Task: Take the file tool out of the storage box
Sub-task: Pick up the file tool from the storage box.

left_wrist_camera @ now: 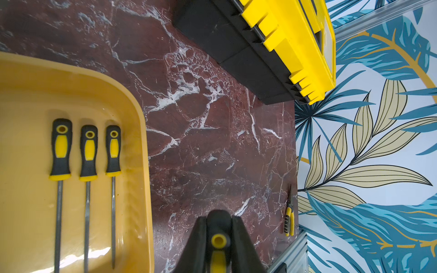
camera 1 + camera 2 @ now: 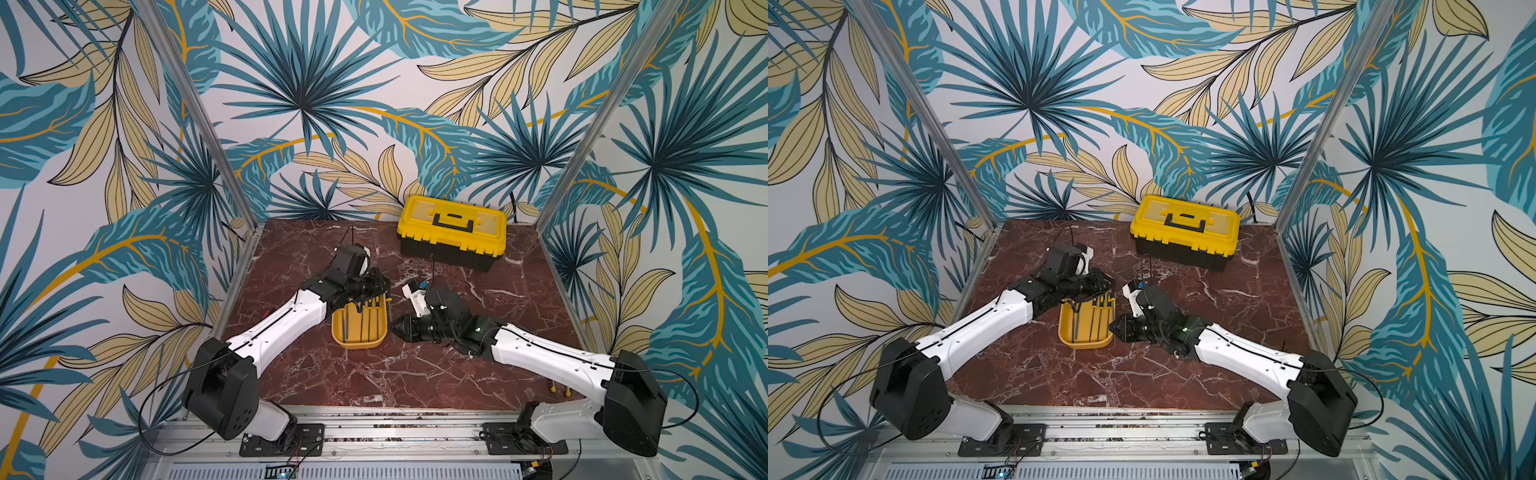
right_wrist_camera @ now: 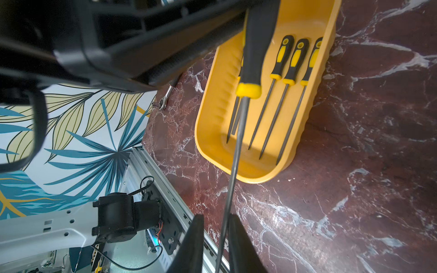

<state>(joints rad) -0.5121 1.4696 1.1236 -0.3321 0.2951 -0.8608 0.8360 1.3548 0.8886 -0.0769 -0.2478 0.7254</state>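
The left gripper (image 1: 218, 223) is clamped on the black-and-yellow handle of the file tool (image 3: 256, 54). The butt of the handle pokes out between its fingers in the left wrist view, over the marble table (image 2: 374, 382) just beside the rim of the storage box (image 1: 142, 118). So the file is up in the air, off the floor of the yellow tray. From the right wrist view its long axis runs nearly parallel to the other files (image 1: 88, 153) lying side by side in the tray, only skewed a little. Its handle is toward the far end of the tray, and the thin grey shaft points toward the front rail, at the right gripper (image 3: 216, 219). The end of the shaft passes between that gripper's two fingers. They stand a little apart, with a gap wider than the shaft, which sits close to one finger; I can't tell whether it touches. In both top views the tray (image 2: 359, 343) lies lengthwise front to back in the middle of the table. The left gripper (image 2: 376, 291) is over its far end and the right gripper (image 2: 395, 328) is just beside its right side. The held file is hard to pick out from up there. The black toolbox (image 2: 453, 232) with the yellow lid sits well apart at the back.
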